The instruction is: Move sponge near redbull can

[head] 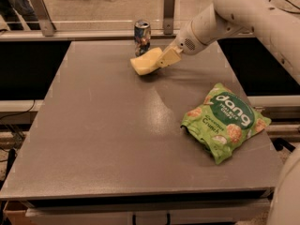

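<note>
At the far end of the table (93, 125), my gripper (162, 60) was letting go of the sponge (143, 63) at one end, just in front of the redbull can (142, 35). The green bag (225, 121) lay well apart.

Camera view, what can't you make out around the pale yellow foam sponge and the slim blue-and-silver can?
- Camera view: whether the pale yellow foam sponge, being let go at its right end by the gripper, touches the grey table; its underside faces away.
- Slim blue-and-silver can: print blurred; the sponge sits before its base, so touching or apart is unclear.
- White robot arm: cut off by top and right edges.
</note>
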`<state>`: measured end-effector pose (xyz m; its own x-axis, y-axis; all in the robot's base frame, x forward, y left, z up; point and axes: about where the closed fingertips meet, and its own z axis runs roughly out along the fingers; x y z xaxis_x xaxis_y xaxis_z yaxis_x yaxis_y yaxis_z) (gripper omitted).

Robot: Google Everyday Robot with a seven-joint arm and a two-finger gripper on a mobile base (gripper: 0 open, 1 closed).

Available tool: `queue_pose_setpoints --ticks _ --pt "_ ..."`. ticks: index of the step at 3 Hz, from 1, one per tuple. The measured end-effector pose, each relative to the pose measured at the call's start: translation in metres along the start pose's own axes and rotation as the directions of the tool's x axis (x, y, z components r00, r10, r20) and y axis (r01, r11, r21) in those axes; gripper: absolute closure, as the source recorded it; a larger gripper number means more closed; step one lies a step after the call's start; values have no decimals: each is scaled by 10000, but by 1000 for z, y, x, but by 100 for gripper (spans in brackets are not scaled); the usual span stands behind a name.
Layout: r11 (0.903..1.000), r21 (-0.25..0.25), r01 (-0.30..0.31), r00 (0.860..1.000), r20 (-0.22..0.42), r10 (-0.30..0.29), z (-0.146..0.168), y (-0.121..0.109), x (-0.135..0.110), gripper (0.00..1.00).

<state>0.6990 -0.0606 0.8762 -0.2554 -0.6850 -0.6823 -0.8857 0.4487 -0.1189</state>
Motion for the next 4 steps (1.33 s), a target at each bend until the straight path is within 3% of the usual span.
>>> queue_pose_setpoints --ticks 1,2,4 --pt "10000 84 -35 10000 -19 35 1 -5 2 13" --pt "9999 106 -94 9999 40 94 1 -7 2 0" --pt "9996 119 272 9985 481 -277 -31 -14 24 0"
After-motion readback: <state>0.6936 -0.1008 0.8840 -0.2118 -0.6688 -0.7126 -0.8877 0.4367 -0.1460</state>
